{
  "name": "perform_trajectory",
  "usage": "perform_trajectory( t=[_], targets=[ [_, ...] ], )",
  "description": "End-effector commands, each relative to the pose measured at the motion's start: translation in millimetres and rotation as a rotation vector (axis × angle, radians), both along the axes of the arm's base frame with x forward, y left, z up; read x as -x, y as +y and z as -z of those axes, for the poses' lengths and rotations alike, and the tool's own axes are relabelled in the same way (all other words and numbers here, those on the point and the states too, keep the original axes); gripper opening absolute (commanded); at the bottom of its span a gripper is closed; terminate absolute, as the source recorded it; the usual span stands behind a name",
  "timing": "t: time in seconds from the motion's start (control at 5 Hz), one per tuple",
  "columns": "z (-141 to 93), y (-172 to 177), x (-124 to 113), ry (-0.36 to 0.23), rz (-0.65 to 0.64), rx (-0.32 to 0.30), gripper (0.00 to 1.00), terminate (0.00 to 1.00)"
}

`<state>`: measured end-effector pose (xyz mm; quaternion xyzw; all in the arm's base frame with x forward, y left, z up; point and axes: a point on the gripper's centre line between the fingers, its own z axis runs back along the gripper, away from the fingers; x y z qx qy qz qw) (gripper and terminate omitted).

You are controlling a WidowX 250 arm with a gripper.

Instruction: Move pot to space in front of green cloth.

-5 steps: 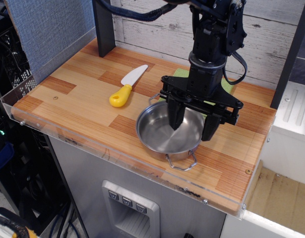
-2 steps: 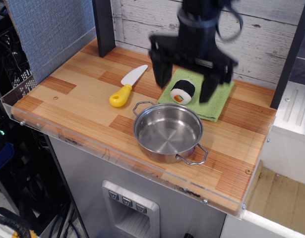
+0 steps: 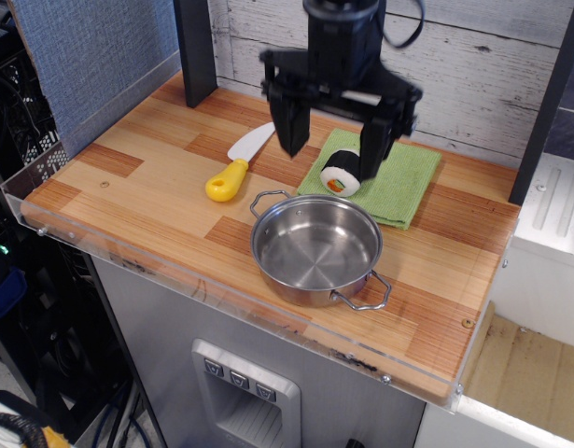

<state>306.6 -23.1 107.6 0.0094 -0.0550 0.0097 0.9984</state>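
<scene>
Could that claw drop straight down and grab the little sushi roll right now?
Probably not. The claw hangs open above the pot, in front of the sushi roll, which lies uncovered on the green cloth. The pot sits nearer the front edge, in the way.

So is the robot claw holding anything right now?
No. The gripper is open and empty, above the table; the pot sits free before the green cloth.

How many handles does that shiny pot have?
2. The shallow round stainless-steel pot has one thin wire loop handle at its back-left rim, near the yellow-handled toy knife, and one at its front-right rim, toward the wooden table's front edge.
</scene>
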Motion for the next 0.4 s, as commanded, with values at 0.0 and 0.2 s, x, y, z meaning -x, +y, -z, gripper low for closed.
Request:
perform_trajectory(
  t=[0.0,0.2],
  targets=[
    [-11.7,4.4,1.2,0.011,0.007,0.002,1.00,0.00],
    [-11.7,4.4,1.2,0.011,0.007,0.002,1.00,1.00]
  ],
)
